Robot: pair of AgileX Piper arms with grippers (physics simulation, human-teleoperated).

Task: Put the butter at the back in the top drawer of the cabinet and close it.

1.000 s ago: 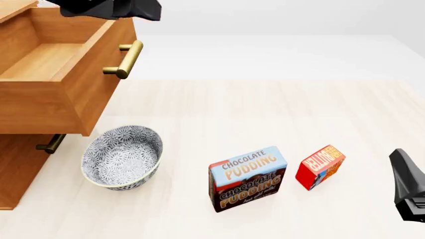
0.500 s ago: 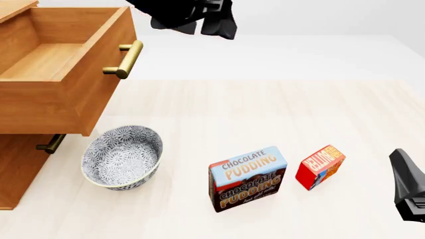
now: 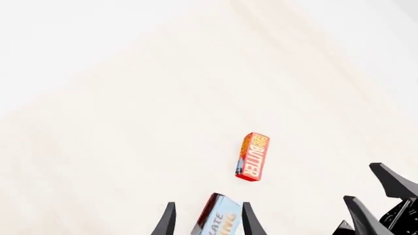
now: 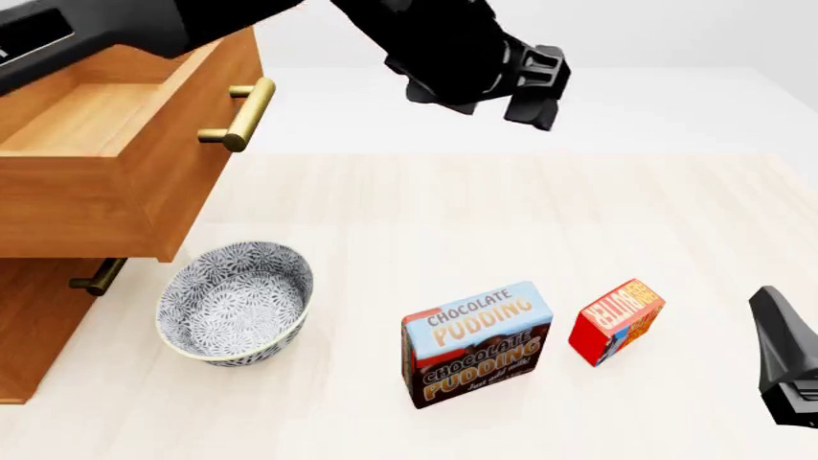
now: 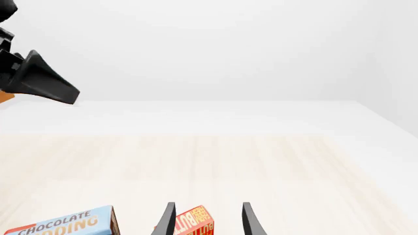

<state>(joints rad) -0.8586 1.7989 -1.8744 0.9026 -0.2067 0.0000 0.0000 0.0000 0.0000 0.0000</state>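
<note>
The butter point(image 4: 616, 321), a small red box with an orange panel, lies on the table at the front right, beside the Chocolate Pudding box point(image 4: 477, 343). The cabinet point(image 4: 33, 326) stands at the left with its top drawer point(image 4: 179, 172) pulled out and empty. My left gripper point(image 4: 527, 91) is open and empty, high above the middle back of the table, well away from the butter. In the left wrist view the butter point(image 3: 252, 156) lies far below the left gripper point(image 3: 207, 223). My right gripper point(image 4: 783, 355) is open at the right edge, just right of the butter point(image 5: 196, 224).
A patterned grey bowl point(image 4: 237, 302) stands in front of the cabinet, below the open drawer. The drawer's brass handle point(image 4: 240, 115) sticks out toward the table. A lower drawer handle point(image 4: 100, 278) shows under it. The pudding box point(image 5: 65, 226) is left of the butter.
My left arm has swept right from above the open drawer to above the middle back of the table. The right arm, butter, pudding box and bowl have not moved.
</note>
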